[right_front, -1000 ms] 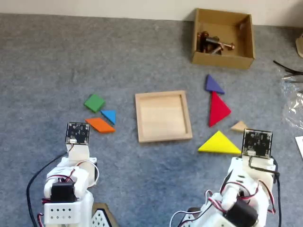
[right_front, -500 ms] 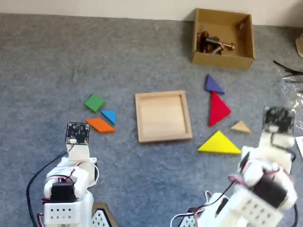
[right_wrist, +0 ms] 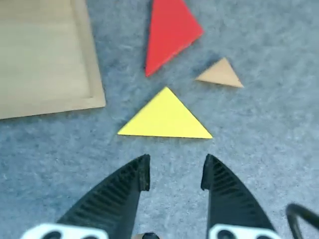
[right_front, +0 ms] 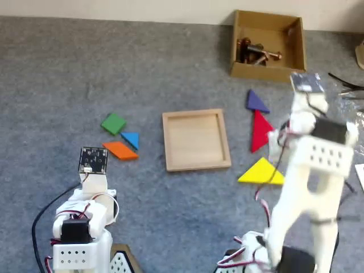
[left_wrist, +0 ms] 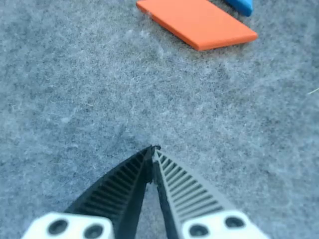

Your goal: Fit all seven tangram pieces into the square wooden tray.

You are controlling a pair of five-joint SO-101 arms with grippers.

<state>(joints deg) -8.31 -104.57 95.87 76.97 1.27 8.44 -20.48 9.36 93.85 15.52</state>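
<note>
While the square wooden tray [right_front: 196, 139] lay at the middle of the grey worktop [right_front: 68, 68], every piece that showed lay outside it. On the tray's left sat the green square [right_front: 114, 123], the small blue triangle [right_front: 131, 139] and the orange parallelogram [right_front: 120, 150], close together, the blue one between the other two. On its right lay the purple triangle [right_front: 256, 102], the red triangle [right_front: 261, 132] just beside it and the yellow triangle [right_front: 261, 172] nearer the arms. The small tan triangle [right_wrist: 221, 73] lay near the red one.

The left tool [left_wrist: 153, 149] had its jaws pressed together on nothing, low over bare worktop, the orange parallelogram ahead of it. The right tool [right_wrist: 175, 172] stood with its jaws apart, holding nothing, the yellow triangle just ahead of its tips. The right arm [right_front: 310, 153] rose over the right-hand pieces. A cardboard box [right_front: 267, 71] stood at the far edge, copper-coloured parts [right_front: 256, 52] inside.
</note>
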